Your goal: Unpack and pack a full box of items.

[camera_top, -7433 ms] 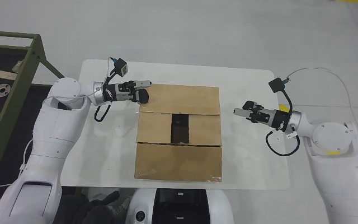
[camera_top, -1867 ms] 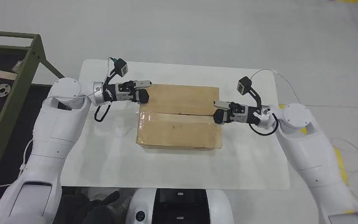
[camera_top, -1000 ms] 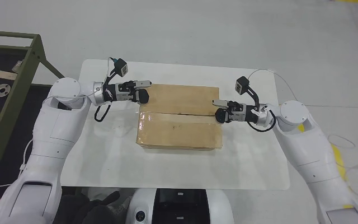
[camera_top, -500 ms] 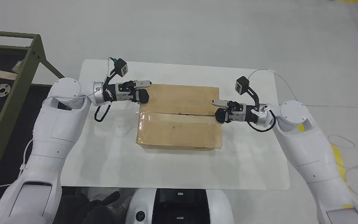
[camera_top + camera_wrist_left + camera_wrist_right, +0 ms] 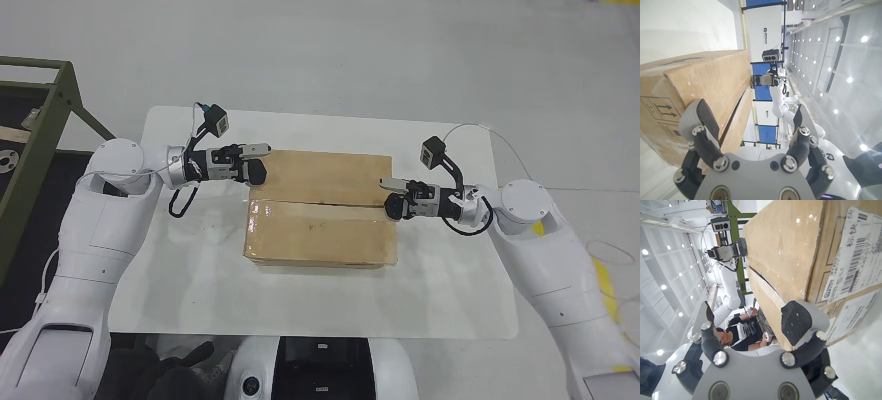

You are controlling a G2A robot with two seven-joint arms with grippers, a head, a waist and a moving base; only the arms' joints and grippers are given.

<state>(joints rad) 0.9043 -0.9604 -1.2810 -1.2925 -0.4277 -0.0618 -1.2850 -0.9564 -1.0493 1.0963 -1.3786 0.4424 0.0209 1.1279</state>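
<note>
A brown cardboard box lies in the middle of the white table, its two long top flaps folded down and meeting along a seam. My left gripper is at the box's far left top corner, open, one pad lying against the top edge of the box. My right gripper is at the right end of the box by the seam, open, with one pad resting on the top edge of the box above its shipping labels.
A green metal frame stands off the table's left side. Bare tabletop runs along the near edge and to the right of the box. The far gripper of the other arm shows at the box's opposite end.
Since the earliest frame the box's open flaps have been folded shut and my right gripper has come in to the box's right end. Over the last second nothing has moved.
</note>
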